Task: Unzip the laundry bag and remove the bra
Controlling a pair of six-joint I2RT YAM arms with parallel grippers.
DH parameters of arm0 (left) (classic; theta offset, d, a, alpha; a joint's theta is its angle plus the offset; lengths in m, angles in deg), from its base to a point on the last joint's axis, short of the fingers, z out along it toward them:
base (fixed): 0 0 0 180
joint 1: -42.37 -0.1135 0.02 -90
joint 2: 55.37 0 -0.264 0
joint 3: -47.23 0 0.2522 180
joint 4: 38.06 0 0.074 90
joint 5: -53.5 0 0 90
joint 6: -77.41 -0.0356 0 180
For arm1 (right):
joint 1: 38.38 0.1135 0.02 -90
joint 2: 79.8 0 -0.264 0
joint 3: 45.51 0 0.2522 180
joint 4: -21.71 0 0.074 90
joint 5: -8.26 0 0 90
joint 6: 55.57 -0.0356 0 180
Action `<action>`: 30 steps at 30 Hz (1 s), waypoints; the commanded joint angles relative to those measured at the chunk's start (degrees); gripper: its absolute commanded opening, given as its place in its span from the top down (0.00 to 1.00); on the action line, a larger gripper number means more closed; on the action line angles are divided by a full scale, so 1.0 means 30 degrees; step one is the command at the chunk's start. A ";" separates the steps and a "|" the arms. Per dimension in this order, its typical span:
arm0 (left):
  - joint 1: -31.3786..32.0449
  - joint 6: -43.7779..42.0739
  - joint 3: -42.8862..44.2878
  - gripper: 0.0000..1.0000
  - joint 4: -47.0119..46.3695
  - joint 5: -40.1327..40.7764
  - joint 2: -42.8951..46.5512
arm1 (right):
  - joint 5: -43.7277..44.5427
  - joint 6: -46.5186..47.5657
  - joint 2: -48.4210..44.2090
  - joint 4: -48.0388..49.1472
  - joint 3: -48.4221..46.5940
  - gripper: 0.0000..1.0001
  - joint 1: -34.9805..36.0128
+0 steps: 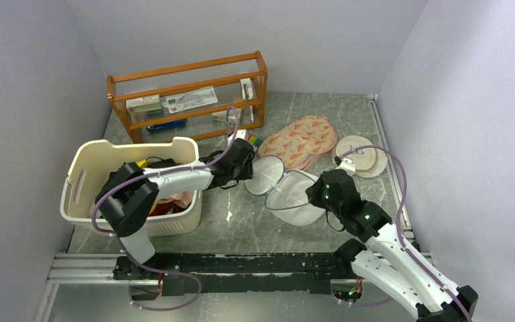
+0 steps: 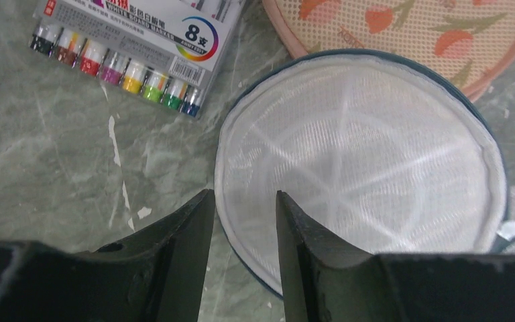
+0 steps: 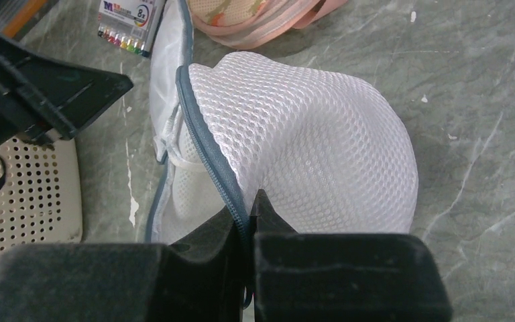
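Both of my grippers were at the bag [image 1: 288,191], which lay unzipped and splayed into two halves like a clamshell. My right gripper [image 3: 245,208] was pinched tight on the grey zipper band [image 3: 198,127] at the near rim of the domed half, and the band ran in between the fingers with no gap left. My left gripper [image 2: 245,198] hung over the rim of the flat half, its fingers a narrow way apart and holding nothing. Whether they touched the mesh I could not tell.

Through both halves I saw only white mesh and ribs, no yellow and no black, so the bag looked empty to me. Left of the bag stood the basket [image 1: 80,181]. At its far side showed a bit of yellow and black that I took for the bra [image 1: 142,163], near a pink garment [image 1: 174,200]. Beyond the bag lay the markers [image 2: 127,47] and the salmon pads [image 2: 409,27].

I judged the unzipping done and the bra out, so the step in hand was taking hold of the flat half's rim with my left gripper while my right still held the band. The next move called for my right fingers to open and lift off the band without dragging the dome, and for my left to go down and close on the flat half's rim.
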 commanded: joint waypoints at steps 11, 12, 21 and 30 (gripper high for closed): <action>0.0644 -0.1328 0.1768 0.46 0.0736 0.2279 -0.4043 | -0.0518 0.0559 -0.0852 0.1029 0.0622 0.96 -0.0018; 0.0639 -0.1259 0.1742 0.45 0.0690 0.2172 -0.4189 | -0.0540 0.0562 -0.0841 0.1046 0.0624 0.96 -0.0018; 0.1055 -0.1758 0.2054 0.41 0.2105 0.3485 -0.3960 | -0.0714 0.0640 -0.0545 0.1075 0.0583 0.96 -0.0007; 0.1391 -0.2296 0.1269 0.33 0.2277 0.3309 -0.0859 | -0.0976 0.0669 -0.0291 0.1136 0.0695 0.96 -0.0021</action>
